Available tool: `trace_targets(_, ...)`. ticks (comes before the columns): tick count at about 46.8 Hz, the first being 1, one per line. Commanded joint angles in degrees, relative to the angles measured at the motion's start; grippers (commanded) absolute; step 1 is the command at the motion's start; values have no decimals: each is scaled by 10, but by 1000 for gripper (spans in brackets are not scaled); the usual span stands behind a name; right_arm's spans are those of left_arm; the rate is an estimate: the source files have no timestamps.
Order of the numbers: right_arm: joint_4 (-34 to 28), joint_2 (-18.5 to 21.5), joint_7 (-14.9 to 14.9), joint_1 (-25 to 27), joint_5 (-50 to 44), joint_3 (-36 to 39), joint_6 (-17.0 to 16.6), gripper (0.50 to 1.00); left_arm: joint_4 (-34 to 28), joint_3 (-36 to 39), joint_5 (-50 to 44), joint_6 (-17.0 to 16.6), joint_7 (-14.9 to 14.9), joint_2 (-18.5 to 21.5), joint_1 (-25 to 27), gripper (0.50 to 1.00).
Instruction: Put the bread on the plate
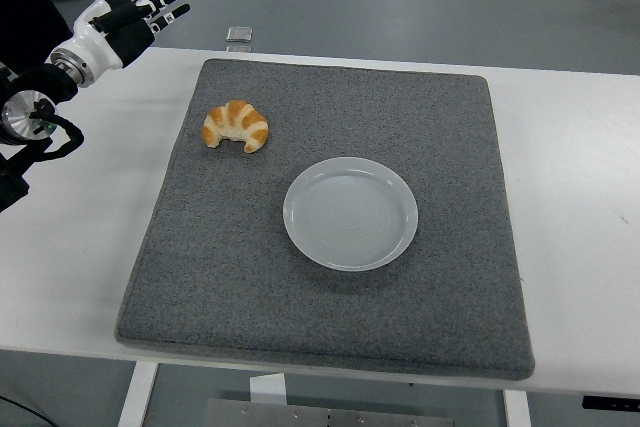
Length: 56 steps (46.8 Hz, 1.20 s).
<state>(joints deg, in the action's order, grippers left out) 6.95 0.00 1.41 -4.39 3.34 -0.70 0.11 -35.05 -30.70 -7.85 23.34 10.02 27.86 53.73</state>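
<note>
Head view: left hand [128, 15] hovers beyond the table's far-left corner, fingers spread wide, holding nothing. Croissant [236, 126] lies on the gray mat [330, 327], nearer and to the hand's right; the white plate [350, 213] sits empty further right, apart from it.

No readable text, labels, brands, numbers or signs anywhere in head view.

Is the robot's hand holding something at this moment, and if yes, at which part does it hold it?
Nothing is held. The left hand is open, fingers spread, up at the table's far left corner, apart from the croissant, which lies on the grey mat.
</note>
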Motion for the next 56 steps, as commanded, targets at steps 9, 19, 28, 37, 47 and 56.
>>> trace_targets(9, 0, 0, 0, 0, 0, 0, 0, 952, -1, 0, 120, -1, 0, 1, 8, 999)
trace_targets(19, 0, 0, 0, 0, 0, 0, 0, 952, -2, 1, 223, -1, 0, 1, 14, 999)
trace_targets(28, 0, 0, 0, 0, 0, 0, 0, 954, -13, 2, 318, -5, 0, -1, 16, 999)
trace_targets(37, 0, 0, 0, 0, 0, 0, 0, 952, -38, 2, 447, -9, 3, 2, 17, 999)
trace_targets(47, 0, 0, 0, 0, 0, 0, 0, 954, -60, 4, 544, -59, 48, 3, 16, 999)
trace_targets(56, 0, 0, 0, 0, 0, 0, 0, 952, -103, 77, 595, -143, 66, 10, 18, 1000)
